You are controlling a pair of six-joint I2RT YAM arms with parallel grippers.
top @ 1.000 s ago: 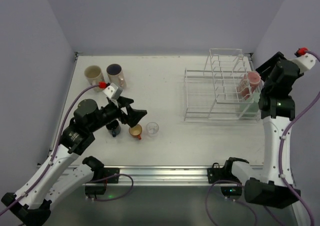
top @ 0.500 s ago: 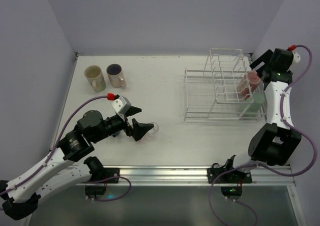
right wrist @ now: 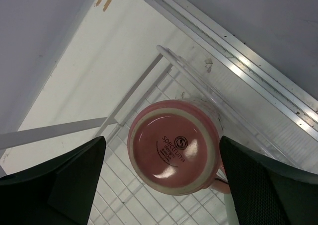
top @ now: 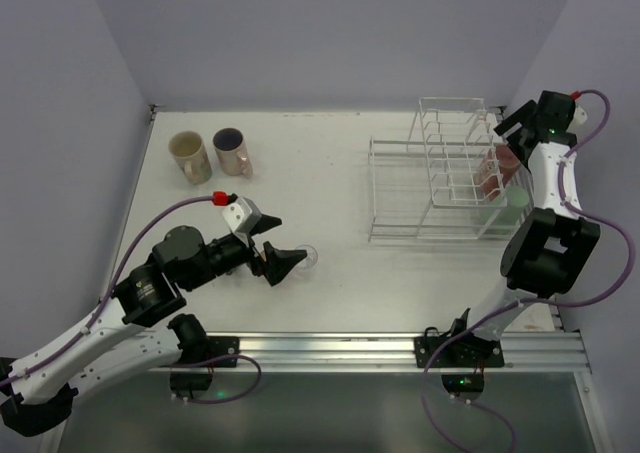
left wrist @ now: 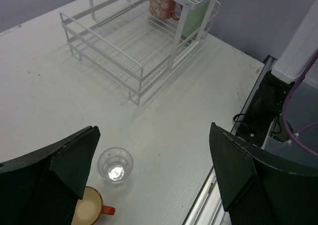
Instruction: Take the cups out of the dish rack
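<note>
The work surface was a white table [top: 340,173], scuffed in places, enclosed by plain lavender walls [top: 330,33] at the left, rear and right, with an aluminium rail [top: 330,348] along the near edge.

At the far left corner two beige mugs [top: 188,155] stood upright side by side, well apart from the rack. Nearer the front, the left gripper [top: 288,241] hung high over the table with its jaws spread wide and nothing between them. Below it stood an orange cup [left wrist: 88,211], upright, and just to its right a clear glass [left wrist: 115,165], also upright; the two were close but not touching.

To the right, the white wire dish rack [top: 430,237] occupied the table's right half. Its lower tray section held nothing visible. Among the tall dividers at its far right end sat a pink cup [right wrist: 174,153], inverted, base uppermost, with a green tumbler [left wrist: 196,19] beside it.

The right gripper [right wrist: 161,185] was poised directly over the pink cup, jaws released and standing clear on either side. Rack wires ran closely around that cup.
</note>
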